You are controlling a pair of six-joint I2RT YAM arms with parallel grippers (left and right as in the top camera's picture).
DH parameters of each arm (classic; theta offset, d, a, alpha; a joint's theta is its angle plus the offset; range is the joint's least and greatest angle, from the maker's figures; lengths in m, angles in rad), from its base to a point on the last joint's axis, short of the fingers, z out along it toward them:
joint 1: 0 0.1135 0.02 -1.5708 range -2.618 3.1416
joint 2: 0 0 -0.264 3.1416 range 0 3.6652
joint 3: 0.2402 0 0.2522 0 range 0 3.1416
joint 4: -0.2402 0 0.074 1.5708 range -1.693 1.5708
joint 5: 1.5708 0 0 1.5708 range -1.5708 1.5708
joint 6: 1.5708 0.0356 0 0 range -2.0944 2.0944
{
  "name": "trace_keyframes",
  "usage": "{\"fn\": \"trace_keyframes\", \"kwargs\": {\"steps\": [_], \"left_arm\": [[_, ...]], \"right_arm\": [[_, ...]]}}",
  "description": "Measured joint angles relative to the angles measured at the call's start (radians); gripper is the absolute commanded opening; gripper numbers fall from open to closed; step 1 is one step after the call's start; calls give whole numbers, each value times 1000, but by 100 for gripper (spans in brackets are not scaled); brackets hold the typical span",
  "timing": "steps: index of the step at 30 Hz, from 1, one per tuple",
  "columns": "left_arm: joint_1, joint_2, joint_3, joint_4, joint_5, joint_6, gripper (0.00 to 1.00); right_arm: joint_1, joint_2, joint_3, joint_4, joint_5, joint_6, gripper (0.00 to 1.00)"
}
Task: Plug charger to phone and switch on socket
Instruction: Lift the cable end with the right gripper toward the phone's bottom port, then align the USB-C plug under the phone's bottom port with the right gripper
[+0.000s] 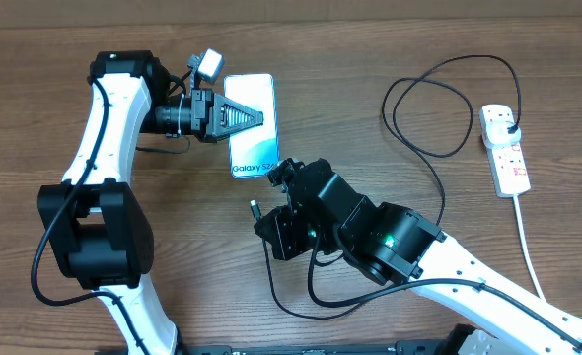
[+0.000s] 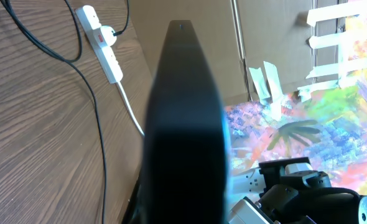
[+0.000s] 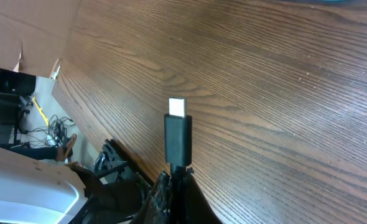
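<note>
The right gripper [image 3: 174, 180] clamps the thin black charger cable [image 3: 177, 134] at six o'clock of the slim teal-screened smartphone [image 1: 254, 153]; the left gripper [image 1: 254, 117] is closed over it.

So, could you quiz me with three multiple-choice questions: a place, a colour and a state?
1. The thin black charger cable's plug sits: A in the white oblong power strip; B loose on the wood; C off the table.
2. The strip's cord is: A red; B white; C black.
3. The cable's connector tip is: A lying loose; B held in the shut right gripper; C dangling.
A: plug seated in the strip's far outlet. B: pale cord trails away. B: tip stands between the fingers.
</note>
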Motion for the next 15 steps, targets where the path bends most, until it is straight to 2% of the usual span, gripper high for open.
{"fn": "trace_keyframes", "kwargs": {"steps": [15], "left_arm": [[0, 0, 0, 0, -13, 0, 4]], "right_arm": [[0, 0, 0, 2, 27, 0, 4]]}}
